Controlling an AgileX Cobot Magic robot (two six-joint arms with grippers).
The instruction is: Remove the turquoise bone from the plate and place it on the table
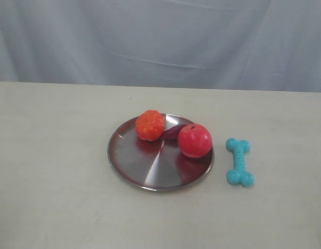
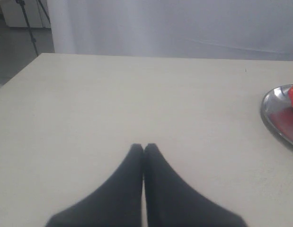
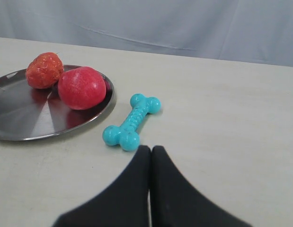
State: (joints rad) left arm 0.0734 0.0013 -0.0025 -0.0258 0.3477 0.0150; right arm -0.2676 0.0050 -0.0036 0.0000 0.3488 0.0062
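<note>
Half-hidden purple thing (image 1: 173, 132), perhaps toy

— Any words, labels, brands or numbers to read here?

— No. Nothing legible shows in any of the 3 views.
</note>
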